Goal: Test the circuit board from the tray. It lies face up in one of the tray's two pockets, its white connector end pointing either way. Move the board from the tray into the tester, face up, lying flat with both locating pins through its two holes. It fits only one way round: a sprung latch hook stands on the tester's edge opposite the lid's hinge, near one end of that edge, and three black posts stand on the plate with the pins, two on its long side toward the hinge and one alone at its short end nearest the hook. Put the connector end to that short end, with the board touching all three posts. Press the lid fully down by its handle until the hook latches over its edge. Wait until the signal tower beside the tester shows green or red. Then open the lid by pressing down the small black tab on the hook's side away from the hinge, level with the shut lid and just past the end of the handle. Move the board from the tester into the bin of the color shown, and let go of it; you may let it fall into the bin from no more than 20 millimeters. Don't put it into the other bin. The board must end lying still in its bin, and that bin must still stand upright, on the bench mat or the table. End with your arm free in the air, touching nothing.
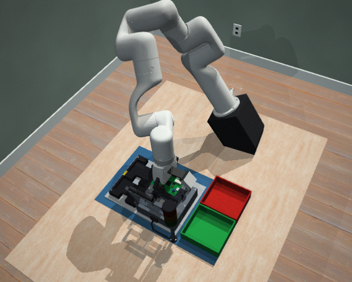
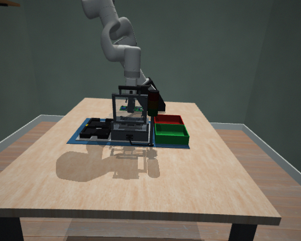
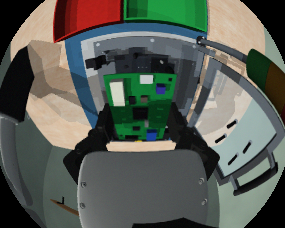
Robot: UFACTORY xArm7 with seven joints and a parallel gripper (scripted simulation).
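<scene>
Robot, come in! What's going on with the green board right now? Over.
Gripper shut on circuit board. Board in the air above open tester, not seated. Lid up; signal tower dark.

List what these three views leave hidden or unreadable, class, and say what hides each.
- Locating pins and posts: wrist view, hidden under the held circuit board.
- Latch hook: top view, lost in dark tester clutter.
- Tool fingertips: exterior view, blurred behind the raised lid.
- Tray pockets: too dark.
</scene>
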